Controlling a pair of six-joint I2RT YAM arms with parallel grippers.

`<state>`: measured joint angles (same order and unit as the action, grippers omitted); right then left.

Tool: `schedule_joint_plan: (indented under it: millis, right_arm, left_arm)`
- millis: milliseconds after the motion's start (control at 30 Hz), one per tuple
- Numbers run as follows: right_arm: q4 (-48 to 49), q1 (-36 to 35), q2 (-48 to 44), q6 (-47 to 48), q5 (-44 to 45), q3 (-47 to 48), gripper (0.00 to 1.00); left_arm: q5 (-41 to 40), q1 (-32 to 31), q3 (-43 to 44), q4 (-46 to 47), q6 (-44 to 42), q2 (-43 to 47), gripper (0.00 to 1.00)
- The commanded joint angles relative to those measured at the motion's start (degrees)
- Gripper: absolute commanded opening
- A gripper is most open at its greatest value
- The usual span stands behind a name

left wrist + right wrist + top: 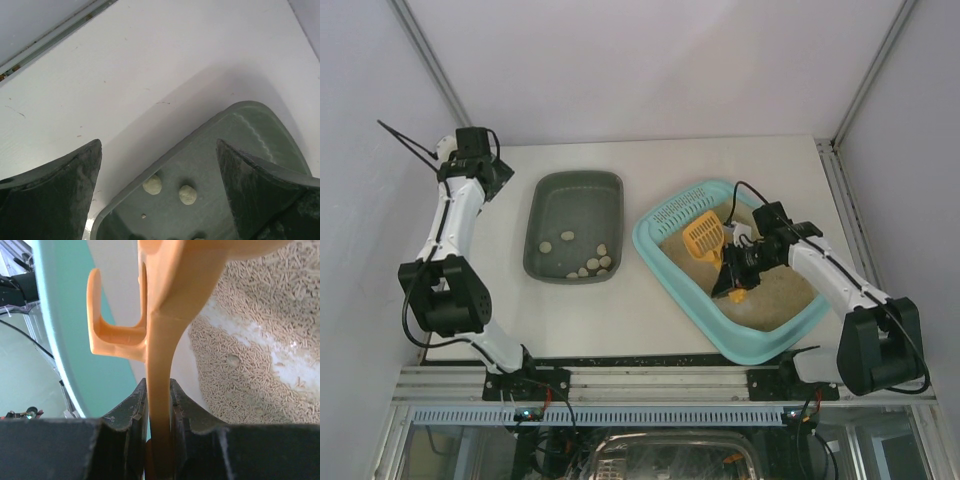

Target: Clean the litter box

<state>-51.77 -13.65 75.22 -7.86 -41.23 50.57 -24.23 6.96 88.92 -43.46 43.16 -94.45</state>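
I see litter box (752,346) on right half of table (640,325), set askew: light teal, rounded corners, wide rim, perforated strip (678,207) at far-left end. Beige pellet litter (250,365) inside, pale bare streaks showing. Right gripper (159,405) clamped on orange scoop (703,236) handle. Left gripper (157,150) jaws wide apart, nothing held, above corner of grey-green tub (575,200) holding pale lumps (588,262).
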Motion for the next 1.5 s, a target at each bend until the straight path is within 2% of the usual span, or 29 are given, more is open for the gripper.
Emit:
schedule_joint_plan:
  millis: [0,133,267,333,467,700,767,800,867,900,967,1133,1200,1400,1467]
  right_arm:
    - [3.8,-1.0,1.8,2.7,-2.2,4.0,0.00]
    - [4.7,-0.9,3.9,2.9,2.4,5.3,0.00]
    - [6.4,0.7,3.1,1.6,4.8,3.4,0.00]
    - [6.5,1.5,2.1,1.1,4.2,3.0,0.00]
    - [6.1,2.7,0.3,-0.5,3.2,1.5,0.00]
    - [7.7,2.3,1.7,-2.2,1.8,0.7,0.00]
    - [6.8,2.3,1.9,-2.7,3.7,1.4,0.17]
    - [6.1,2.2,2.0,-2.7,4.7,2.0,0.31]
    - [4.8,2.1,2.1,-2.9,7.1,3.4,0.72]
    - [4.1,2.0,2.2,-3.0,8.6,4.2,0.85]
    - [2.7,1.4,2.3,-3.2,12.4,5.7,0.99]
    - [-0.1,-0.3,1.9,-7.2,28.2,11.1,1.00]
    - [-1.6,1.1,2.4,-7.8,28.4,14.4,1.00]
    - [-8.8,-0.2,4.7,-15.4,39.4,25.1,1.00]
    - [-10.3,-0.9,5.4,-15.0,41.7,27.2,1.00]
  left_arm:
    - [-0.1,-0.3,2.4,-2.1,-1.6,-0.2,1.00]
    - [0.0,-0.3,-0.8,0.3,0.7,-1.1,1.00]
    - [0.5,-1.2,3.3,-0.3,2.1,-4.3,1.00]
    - [0.8,-2.3,7.4,-1.0,1.6,-5.8,1.00]
    - [-0.5,-3.8,19.7,-8.6,-1.5,-11.6,1.00]
    - [-0.4,-5.0,29.8,-14.1,-2.8,-18.2,1.00]
    - [0.4,-5.4,32.7,-15.0,-2.7,-20.4,1.00]
    - [0.8,-5.5,33.9,-15.4,-2.5,-21.2,1.00]
    - [1.3,-5.7,35.8,-15.5,-2.5,-22.2,1.00]
    - [1.2,-5.8,36.2,-15.5,-2.3,-22.3,1.00]
    - [1.1,-5.8,36.3,-14.8,-1.6,-22.2,1.00]
    - [4.8,-6.6,37.1,-12.1,-0.9,-21.9,1.00]
    - [5.2,-6.7,35.3,-9.3,-1.2,-20.6,1.00]
    - [4.2,-6.7,14.7,8.7,-1.1,-11.0,1.00]
    - [3.4,-6.7,9.1,13.5,-0.3,-8.9,1.00]
